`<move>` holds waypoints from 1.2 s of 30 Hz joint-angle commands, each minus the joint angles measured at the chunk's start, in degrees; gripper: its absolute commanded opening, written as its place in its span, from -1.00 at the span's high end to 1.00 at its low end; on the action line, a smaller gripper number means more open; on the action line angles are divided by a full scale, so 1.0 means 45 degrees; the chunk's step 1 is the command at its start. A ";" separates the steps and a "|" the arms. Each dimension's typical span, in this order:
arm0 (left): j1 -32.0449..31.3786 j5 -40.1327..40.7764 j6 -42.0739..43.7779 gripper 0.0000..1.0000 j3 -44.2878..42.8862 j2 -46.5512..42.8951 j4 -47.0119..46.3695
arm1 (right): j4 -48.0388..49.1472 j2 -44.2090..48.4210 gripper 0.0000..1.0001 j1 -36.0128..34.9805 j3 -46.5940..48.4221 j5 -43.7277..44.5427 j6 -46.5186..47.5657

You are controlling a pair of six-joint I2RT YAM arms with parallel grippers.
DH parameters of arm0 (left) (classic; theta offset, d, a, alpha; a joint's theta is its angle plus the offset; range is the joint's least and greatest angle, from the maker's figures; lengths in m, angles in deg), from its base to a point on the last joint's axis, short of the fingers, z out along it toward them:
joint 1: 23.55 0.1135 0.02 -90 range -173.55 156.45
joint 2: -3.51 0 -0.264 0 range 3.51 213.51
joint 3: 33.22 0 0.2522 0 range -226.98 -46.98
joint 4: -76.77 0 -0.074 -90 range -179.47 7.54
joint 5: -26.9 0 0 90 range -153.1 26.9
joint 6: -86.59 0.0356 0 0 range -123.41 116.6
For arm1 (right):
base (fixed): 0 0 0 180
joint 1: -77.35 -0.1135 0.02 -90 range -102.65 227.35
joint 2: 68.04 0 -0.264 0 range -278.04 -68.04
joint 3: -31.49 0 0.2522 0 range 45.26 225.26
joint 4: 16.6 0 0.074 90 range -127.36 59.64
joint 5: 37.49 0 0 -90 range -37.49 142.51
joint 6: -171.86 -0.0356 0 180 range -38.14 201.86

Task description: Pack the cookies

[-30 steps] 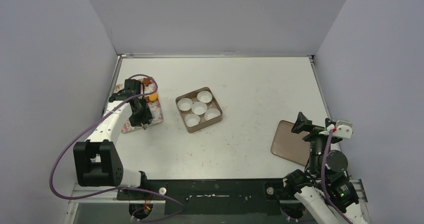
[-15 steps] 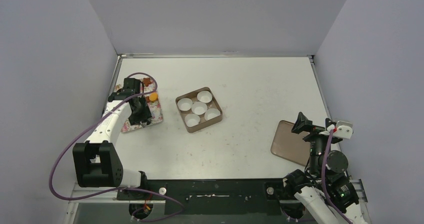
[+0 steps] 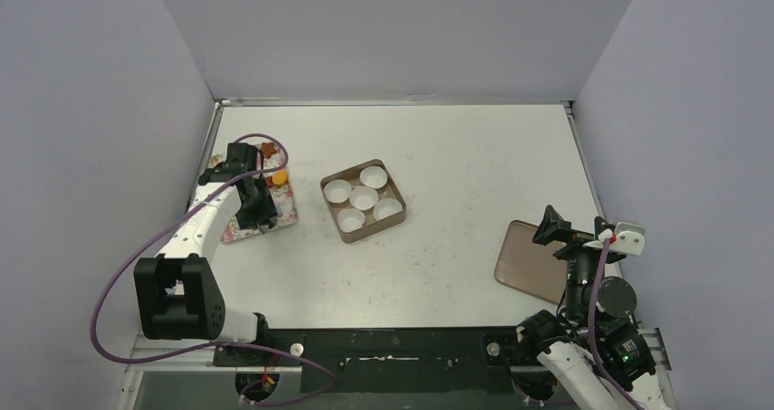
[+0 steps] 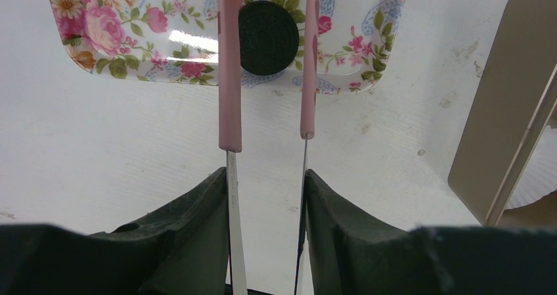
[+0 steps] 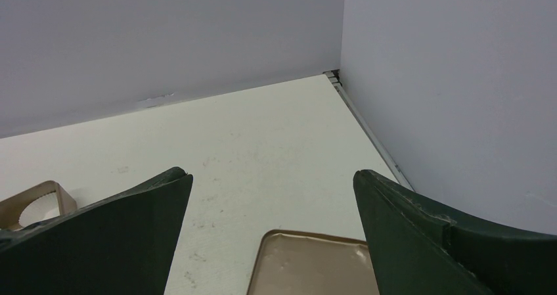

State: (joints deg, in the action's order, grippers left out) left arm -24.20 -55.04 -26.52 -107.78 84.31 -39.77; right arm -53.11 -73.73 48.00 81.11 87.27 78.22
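Right fingers (image 5: pixel 118 236) wide (left fingers (image 4: pixel 190 242) narrow)

- Left gripper (image 3: pixel 254 205), black with pink-tipped fingers: holding still, over the flowered rectangular tray (image 3: pixel 285 211).
- White left forearm link (image 3: pixel 203 223): also still.

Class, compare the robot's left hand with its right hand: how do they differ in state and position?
The left hand is closed on pink-tipped tweezers; the right hand gapes wide, empty. The left hand aims at the floral plate, tweezer tips flanking a dark cookie; the right hand sits near a brown tray. Both have dark fingers.
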 commanded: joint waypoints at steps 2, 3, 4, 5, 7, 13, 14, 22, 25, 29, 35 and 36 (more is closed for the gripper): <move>0.0069 -0.0121 0.0245 0.30 -0.0323 0.0083 -0.0319 | 0.0498 0.0088 -1.00 -0.0111 -0.0033 0.0107 0.0095; 0.0066 -0.0097 0.0235 0.33 -0.0346 0.0067 -0.0310 | 0.0502 0.0095 -1.00 -0.0107 -0.0038 0.0107 0.0090; 0.0065 -0.0065 0.0266 0.36 -0.0370 0.0037 -0.0304 | 0.0503 0.0091 -1.00 -0.0116 -0.0033 0.0107 0.0096; 0.0065 -0.0029 0.0272 0.40 -0.0432 0.0017 -0.0286 | 0.0498 0.0083 -1.00 -0.0112 -0.0038 0.0107 0.0112; 0.0067 0.0006 0.0299 0.47 -0.0610 -0.0028 -0.0168 | 0.0503 0.0093 -1.00 -0.0110 -0.0038 0.0098 0.0124; -0.0119 0.0388 0.0366 0.61 -0.1309 -0.0274 0.0244 | 0.0508 0.0074 -1.00 -0.0109 -0.0038 0.0097 0.0125; -0.0229 0.0465 0.0378 0.62 -0.1445 -0.0310 0.0332 | 0.0521 0.0074 -1.00 -0.0101 -0.0038 0.0103 0.0125; -0.1573 0.1052 0.0134 0.66 -0.2603 -0.0297 0.0827 | 0.0503 0.0040 -1.00 -0.0118 -0.0033 0.0105 0.0125; -0.2414 0.1250 -0.0003 0.67 -0.3315 -0.0251 0.1014 | 0.0503 -0.0004 -1.00 -0.0113 -0.0038 0.0068 0.0125; -0.3313 0.1125 -0.0215 0.71 -0.4007 -0.0198 0.1062 | 0.0493 -0.0004 -1.00 -0.0114 -0.0038 0.0062 0.0125; -0.4527 0.0517 -0.0421 0.75 -0.4426 -0.0200 0.0547 | 0.0483 -0.0004 -1.00 -0.0102 -0.0036 0.0048 0.0124; -0.4808 0.0430 -0.0470 0.74 -0.4421 -0.0181 0.0357 | 0.0493 -0.0004 -1.00 -0.0101 -0.0038 0.0053 0.0125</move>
State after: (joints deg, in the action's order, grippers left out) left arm -42.43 -51.46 -27.26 -124.91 84.37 -35.40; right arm -53.11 -73.55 48.00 81.07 87.25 78.22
